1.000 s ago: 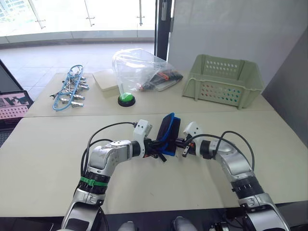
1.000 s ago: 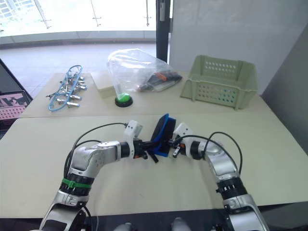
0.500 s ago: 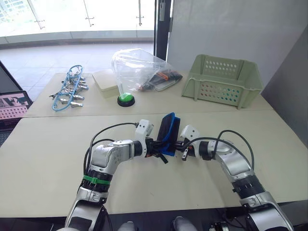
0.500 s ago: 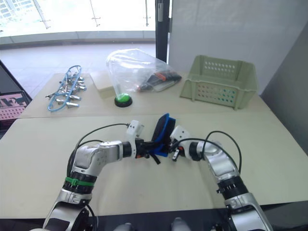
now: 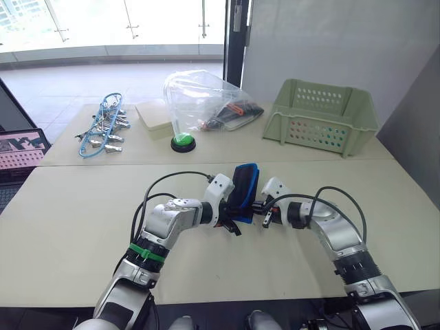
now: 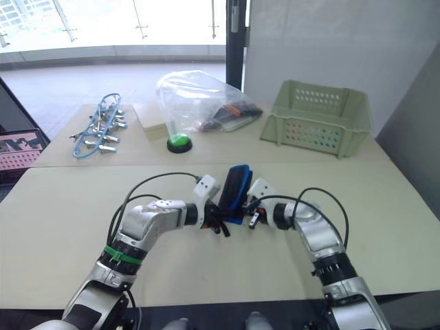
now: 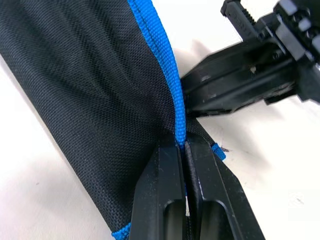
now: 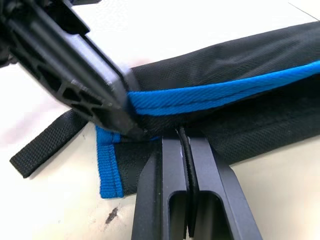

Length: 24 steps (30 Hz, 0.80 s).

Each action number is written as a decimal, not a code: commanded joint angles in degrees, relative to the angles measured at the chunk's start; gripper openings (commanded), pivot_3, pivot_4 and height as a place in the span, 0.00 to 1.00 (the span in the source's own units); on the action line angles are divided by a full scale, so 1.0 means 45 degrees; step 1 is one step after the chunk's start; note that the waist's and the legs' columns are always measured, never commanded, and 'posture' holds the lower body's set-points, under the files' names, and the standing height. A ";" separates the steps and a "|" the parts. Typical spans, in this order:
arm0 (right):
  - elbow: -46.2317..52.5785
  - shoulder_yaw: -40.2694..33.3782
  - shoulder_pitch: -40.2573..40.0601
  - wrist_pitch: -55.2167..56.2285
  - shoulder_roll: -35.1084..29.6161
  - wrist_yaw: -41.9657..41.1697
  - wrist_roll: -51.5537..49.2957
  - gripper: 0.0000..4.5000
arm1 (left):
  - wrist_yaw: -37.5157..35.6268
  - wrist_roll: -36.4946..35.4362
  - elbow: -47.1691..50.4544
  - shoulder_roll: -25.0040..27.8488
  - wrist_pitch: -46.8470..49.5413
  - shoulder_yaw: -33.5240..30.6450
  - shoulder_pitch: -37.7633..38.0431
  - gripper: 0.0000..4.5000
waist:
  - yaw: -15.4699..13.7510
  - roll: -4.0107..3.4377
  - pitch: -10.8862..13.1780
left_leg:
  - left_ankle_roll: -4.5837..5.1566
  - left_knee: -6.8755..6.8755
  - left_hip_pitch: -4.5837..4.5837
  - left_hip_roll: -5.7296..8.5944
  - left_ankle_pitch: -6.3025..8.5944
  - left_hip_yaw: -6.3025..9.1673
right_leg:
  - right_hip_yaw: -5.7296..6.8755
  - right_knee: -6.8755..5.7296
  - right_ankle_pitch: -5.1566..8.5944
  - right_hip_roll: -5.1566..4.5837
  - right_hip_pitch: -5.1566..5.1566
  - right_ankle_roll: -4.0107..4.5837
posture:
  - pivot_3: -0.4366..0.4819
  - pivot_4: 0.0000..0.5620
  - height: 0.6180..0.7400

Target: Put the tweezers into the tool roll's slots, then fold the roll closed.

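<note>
Black tool roll [image 5: 243, 190] (one, folded) pinched by left gripper [image 7: 183, 150] and right gripper [image 8: 181, 137] fingers.

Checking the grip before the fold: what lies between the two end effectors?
The tool roll, folded and standing on edge on the table. The left end effector pinches its blue edging and the right end effector its black fabric, as both wrist views show.

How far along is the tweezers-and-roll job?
Done, apparently: no loose tweezers on the table, though the slots are hidden. In hand: the left gripper and right gripper both pinch the tool roll, folded over and standing on edge. Left: laying it flat, closed; its strap hangs loose.
</note>
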<state>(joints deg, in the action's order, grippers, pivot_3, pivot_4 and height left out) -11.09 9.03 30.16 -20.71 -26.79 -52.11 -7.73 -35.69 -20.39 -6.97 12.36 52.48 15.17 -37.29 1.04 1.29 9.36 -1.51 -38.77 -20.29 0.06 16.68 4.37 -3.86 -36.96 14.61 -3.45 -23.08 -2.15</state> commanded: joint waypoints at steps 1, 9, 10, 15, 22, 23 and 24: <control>0.0780 -0.1342 0.0249 -0.0385 -0.0503 0.0016 -0.0886 0.00 | -0.0286 0.0449 -0.0766 -0.0035 0.0312 0.1004 0.0541 0.00 | -0.0074 0.0000 0.0000 | 0.0000 0.0000 -0.0003 0.0001 0.0000 0.0001 | 0.0000 0.0003 0.0001 -0.0001 -0.0001 -0.0001 | 0.48 0.27 1.00; 0.1726 -0.2279 0.0580 -0.0904 -0.0624 0.0042 -0.2066 0.00 | -0.0452 0.0649 -0.0794 -0.0038 0.0275 0.0857 0.0650 0.00 | -0.0056 -0.0001 -0.0001 | 0.0012 0.0009 -0.0005 -0.0003 0.0007 -0.0001 | 0.0002 0.0029 0.0003 0.0001 0.0004 -0.0006 | 0.48 0.27 1.00; 0.1732 -0.2181 0.0719 -0.0925 -0.0474 0.0102 -0.2064 0.00 | -0.0455 0.0657 -0.0778 -0.0046 0.0284 0.0847 0.0657 0.00 | -0.0051 -0.0002 -0.0001 | 0.0012 0.0008 -0.0005 -0.0003 0.0007 -0.0001 | 0.0002 0.0028 0.0004 0.0001 0.0005 -0.0007 | 0.48 0.27 1.00; 0.0884 -0.1263 0.1424 -0.0704 0.0647 0.0767 -0.1364 0.00 | -0.0512 0.0705 -0.0671 -0.0055 0.0334 0.0803 0.0730 0.00 | -0.0051 -0.0005 -0.0003 | 0.0012 0.0006 -0.0002 -0.0002 0.0007 0.0000 | 0.0001 0.0022 0.0003 0.0001 0.0002 -0.0007 | 0.48 0.27 1.00; -0.1018 0.0036 0.1913 -0.0225 0.0982 0.1573 0.0249 0.00 | -0.0496 0.0687 -0.0445 -0.0006 0.0424 0.0722 0.0841 0.00 | -0.0071 -0.0005 -0.0003 | 0.0012 0.0007 -0.0013 0.0002 0.0007 0.0001 | 0.0003 0.0035 0.0004 -0.0011 -0.0004 -0.0008 | 0.48 0.27 1.00; -0.1396 0.0106 0.1948 -0.0150 0.0937 0.1781 0.0504 0.00 | -0.0475 0.0671 -0.0377 -0.0002 0.0426 0.0684 0.0874 0.00 | -0.0050 -0.0007 -0.0005 | 0.0012 0.0008 -0.0013 0.0002 0.0007 0.0001 | 0.0002 0.0034 0.0003 -0.0011 -0.0007 -0.0008 | 0.48 0.27 1.00; -0.1723 0.0139 0.1952 -0.0040 0.0856 0.1909 0.0699 0.00 | -0.0465 0.0662 -0.0307 0.0021 0.0443 0.0665 0.0901 0.00 | -0.0039 -0.0008 -0.0006 | 0.0012 0.0009 -0.0009 0.0000 0.0007 0.0000 | 0.0002 0.0033 0.0004 -0.0009 -0.0006 -0.0008 | 0.48 0.27 1.00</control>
<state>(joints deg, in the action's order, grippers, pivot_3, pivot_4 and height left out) -17.26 9.99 38.50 -21.65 -21.81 -44.95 -6.61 -37.46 -18.22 -6.45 12.21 51.35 15.29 -36.11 0.86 1.26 9.34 -1.46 -38.71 -20.32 0.06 16.71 4.37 -3.85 -36.82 14.62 -3.49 -23.11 -2.19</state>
